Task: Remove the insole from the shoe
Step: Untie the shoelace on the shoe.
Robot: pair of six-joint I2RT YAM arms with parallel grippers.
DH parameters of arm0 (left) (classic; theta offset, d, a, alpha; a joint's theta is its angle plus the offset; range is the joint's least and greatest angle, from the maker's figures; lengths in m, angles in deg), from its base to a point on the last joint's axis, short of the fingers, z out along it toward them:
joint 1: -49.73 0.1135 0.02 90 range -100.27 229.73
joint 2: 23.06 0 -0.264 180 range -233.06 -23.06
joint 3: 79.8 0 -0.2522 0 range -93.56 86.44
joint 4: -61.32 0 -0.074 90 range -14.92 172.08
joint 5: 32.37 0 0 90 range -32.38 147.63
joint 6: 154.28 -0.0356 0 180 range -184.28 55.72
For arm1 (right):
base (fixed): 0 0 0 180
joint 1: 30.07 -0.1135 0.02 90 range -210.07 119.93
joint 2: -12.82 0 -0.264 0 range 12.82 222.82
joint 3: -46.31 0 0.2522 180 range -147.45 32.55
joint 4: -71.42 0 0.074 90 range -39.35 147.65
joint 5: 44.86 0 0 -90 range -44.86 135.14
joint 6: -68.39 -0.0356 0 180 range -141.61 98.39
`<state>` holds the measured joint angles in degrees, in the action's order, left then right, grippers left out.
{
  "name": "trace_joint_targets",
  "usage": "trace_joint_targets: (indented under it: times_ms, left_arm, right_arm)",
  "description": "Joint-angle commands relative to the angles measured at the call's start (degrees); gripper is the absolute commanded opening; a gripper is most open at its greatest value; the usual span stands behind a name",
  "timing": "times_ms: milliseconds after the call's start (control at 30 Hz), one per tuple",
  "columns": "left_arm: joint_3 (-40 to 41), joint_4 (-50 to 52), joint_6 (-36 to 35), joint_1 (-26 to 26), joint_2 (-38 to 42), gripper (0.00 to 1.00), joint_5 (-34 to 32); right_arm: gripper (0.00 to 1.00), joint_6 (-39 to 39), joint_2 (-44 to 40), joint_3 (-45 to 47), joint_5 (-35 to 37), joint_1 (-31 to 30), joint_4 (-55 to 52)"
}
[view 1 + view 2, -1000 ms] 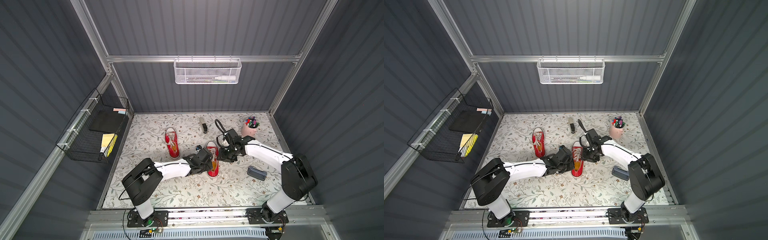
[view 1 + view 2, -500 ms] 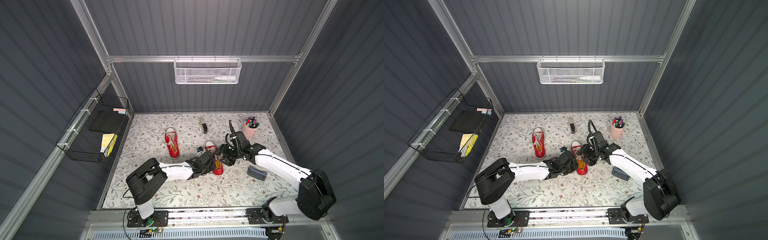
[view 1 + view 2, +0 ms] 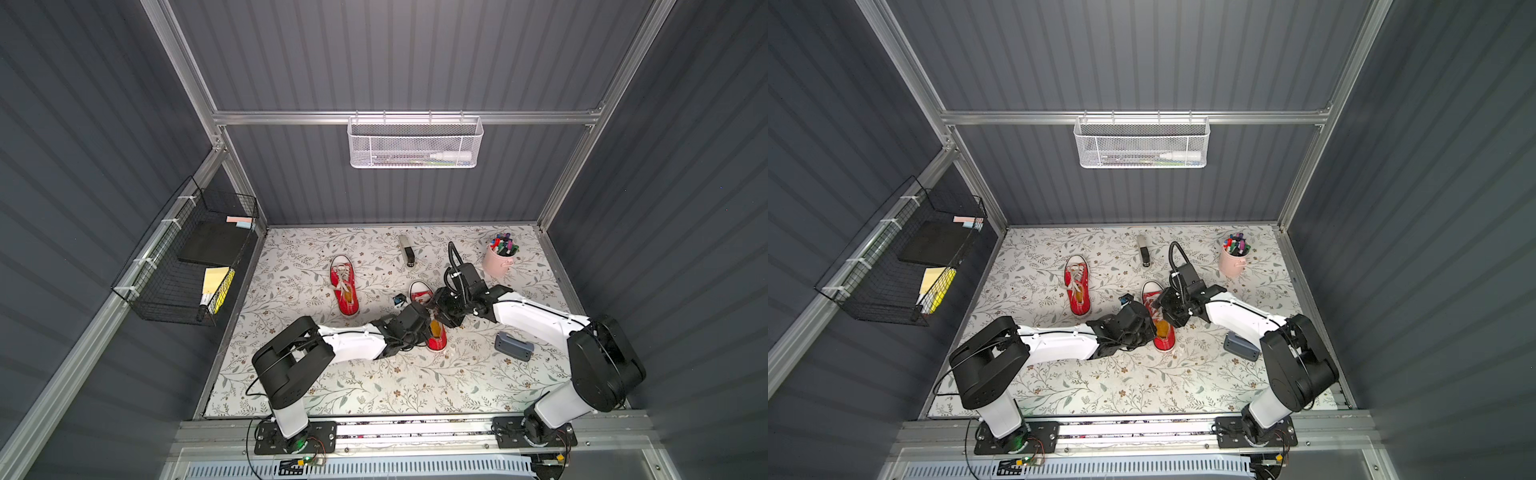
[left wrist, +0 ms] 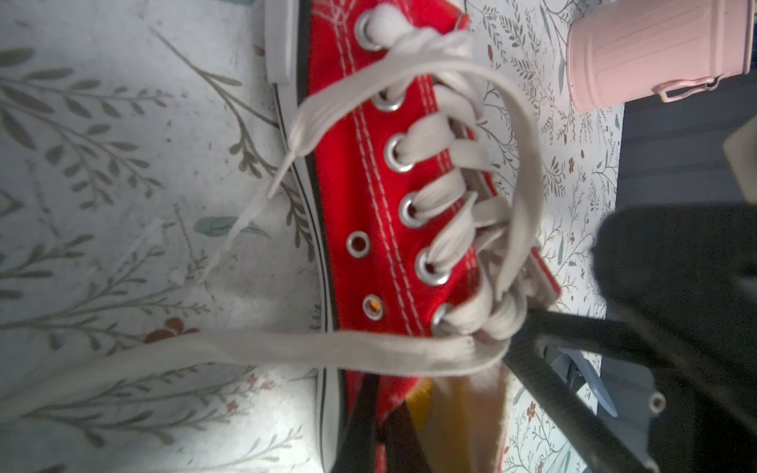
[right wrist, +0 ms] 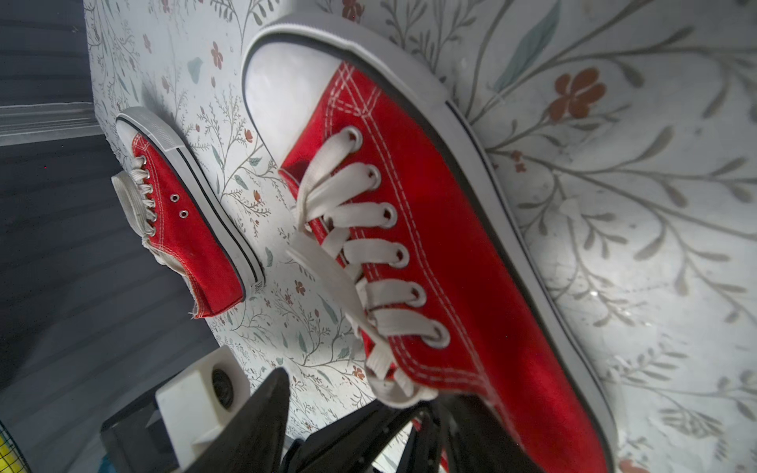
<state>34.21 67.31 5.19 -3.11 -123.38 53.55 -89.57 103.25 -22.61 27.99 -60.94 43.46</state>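
Observation:
The red shoe point(image 3: 420, 292) lies mid-table with white laces; it shows close in the left wrist view point(image 4: 368, 184) and the right wrist view point(image 5: 450, 245). Its yellow-tan insole point(image 3: 435, 329) lies inside the opening, also seen in the left wrist view point(image 4: 450, 413). My left gripper point(image 3: 424, 328) is shut on the shoe's red side wall by the opening point(image 4: 385, 409). My right gripper point(image 3: 441, 312) hovers over the tongue end from the other side. Its jaws stand apart point(image 5: 368, 442), one finger point(image 5: 254, 422) outside over the table, the other at the opening; nothing shows pinched.
A second red shoe point(image 3: 344, 286) lies further left. A pink cup of markers point(image 3: 498, 259) stands at the back right. A black and silver stapler-like thing point(image 3: 406, 255), a small blue-black object point(image 3: 399, 299) and a grey block point(image 3: 513, 345) lie around. Wire baskets hang on the walls.
The right gripper has moved a little way over to the shoe's opening. The shoe's heel has swung a little to the right. The left gripper keeps its grip.

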Motion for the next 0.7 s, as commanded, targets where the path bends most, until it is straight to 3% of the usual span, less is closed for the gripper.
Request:
trace_joint_targets:
  times_ms: [0, 267, 667]
  left_arm:
    - [0.5, -0.5, 0.5, -0.3, -1.0, 0.00, 0.7]
    - [0.5, 0.1, 0.6, -0.2, -0.8, 0.00, 1.9]
    - [-0.7, 1.8, -1.0, -0.3, -1.3, 0.00, 4.0]
  right_arm:
    - [0.58, 0.4, 1.5, -1.5, 2.0, 0.1, 2.7]
    - [0.55, 1.6, 1.4, -2.0, -2.6, 0.1, 7.0]
    - [0.52, 3.3, 2.7, -3.5, -3.6, 0.1, 11.3]
